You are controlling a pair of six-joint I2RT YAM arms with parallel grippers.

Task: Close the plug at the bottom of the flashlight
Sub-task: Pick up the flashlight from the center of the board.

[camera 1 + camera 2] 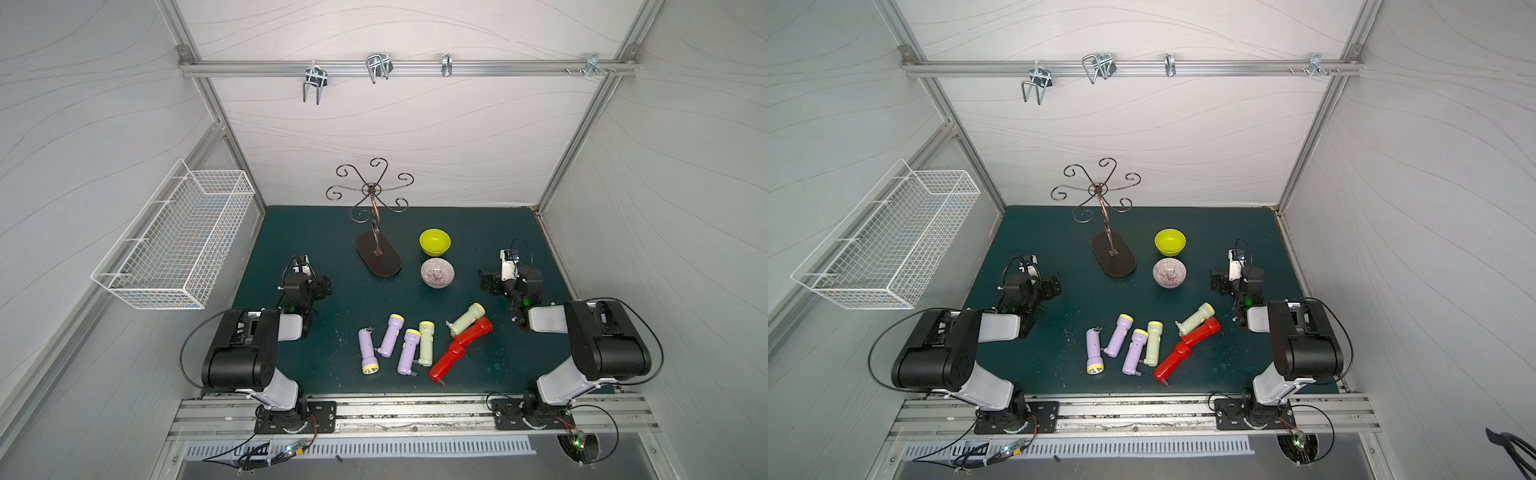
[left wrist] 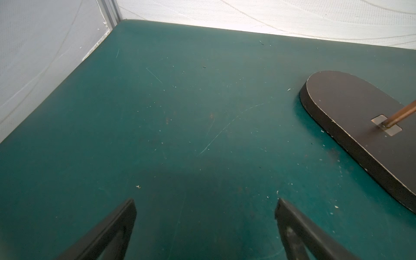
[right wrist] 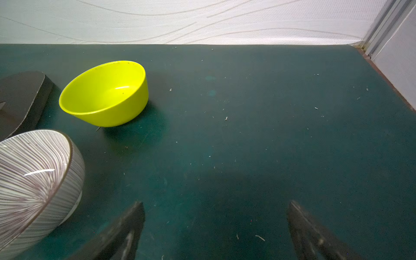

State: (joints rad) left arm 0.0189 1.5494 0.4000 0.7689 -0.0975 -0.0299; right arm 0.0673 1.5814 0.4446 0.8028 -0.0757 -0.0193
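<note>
Seven flashlights (image 1: 409, 351) are laid near the front edge of the table (image 1: 291, 232).
The left claw (image 2: 204, 202) and right claw (image 3: 216, 204) are held released, jaws wide, over bare table near its side edges; nothing is grasped.

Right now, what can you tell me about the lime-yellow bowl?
The lime-yellow bowl is round, smooth and glossy, plastic by its look, empty apart from a few dark specks. It stands upright on the green mat, toward the back, just behind the striped bowl and beside the stand's dark base, apart from both. Only the mat touches it.
</note>
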